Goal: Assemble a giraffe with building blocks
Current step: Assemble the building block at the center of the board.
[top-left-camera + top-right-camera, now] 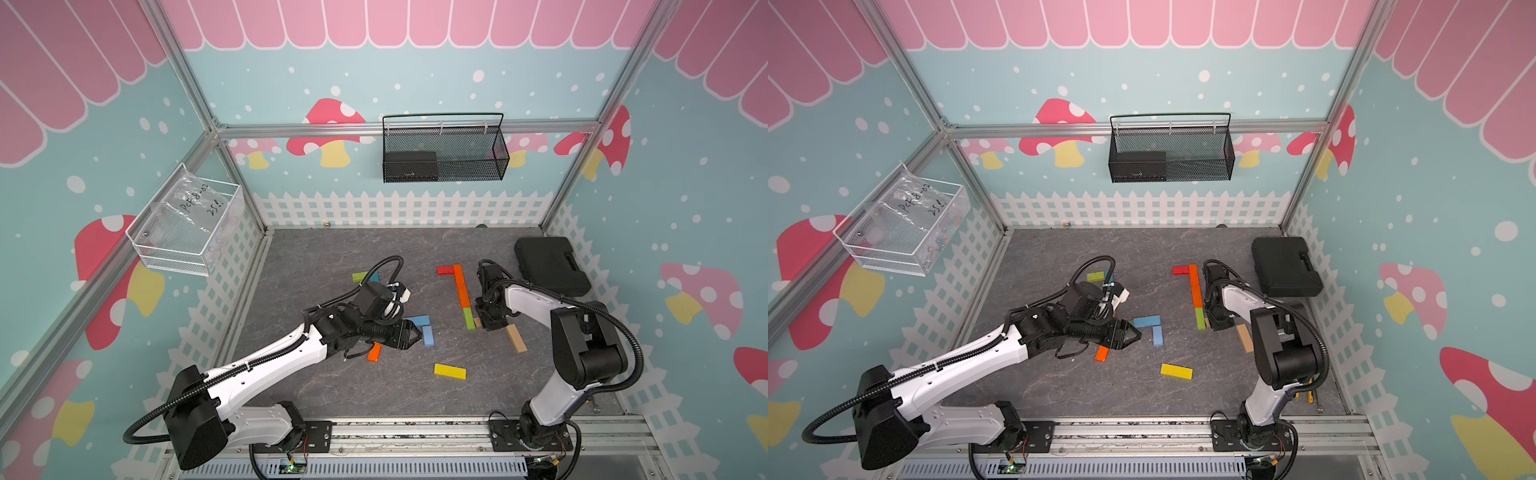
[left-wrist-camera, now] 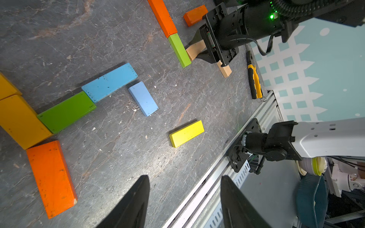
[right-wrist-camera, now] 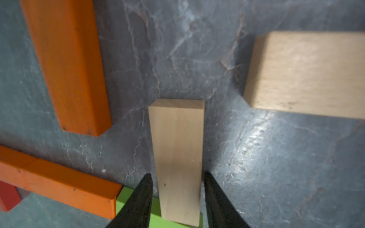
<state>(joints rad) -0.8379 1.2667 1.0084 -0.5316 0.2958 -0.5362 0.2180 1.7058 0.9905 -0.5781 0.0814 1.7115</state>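
Overhead, in both top views, my left claw [image 1: 416, 337] hovers beside a blue block [image 1: 419, 320]. Left wrist view: its jaws stand apart, empty. Right wrist view: my right claw [image 3: 176, 174] straddles the tan block [image 3: 176, 138] on the bench [image 3: 266, 158]; whether it grips, I cannot tell.

Block row [image 1: 462, 291] mid-table; case [image 1: 549, 264] right of it, further back.

A plain tan flat wooden bar [image 3: 178, 158] lies between the fingertips of the right gripper [image 3: 177, 173], one end against a lime-green bar [image 2: 179, 50]. That green bar ends a straight row of orange bars [image 1: 461, 286] capped by a red bar [image 1: 444, 270]. Ahead of the left gripper [image 2: 184, 176], a yellow bar [image 2: 186, 133], a light blue bar [image 2: 109, 82], a paler blue bar [image 2: 143, 98] and an orange bar [image 2: 51, 177] lie flat.
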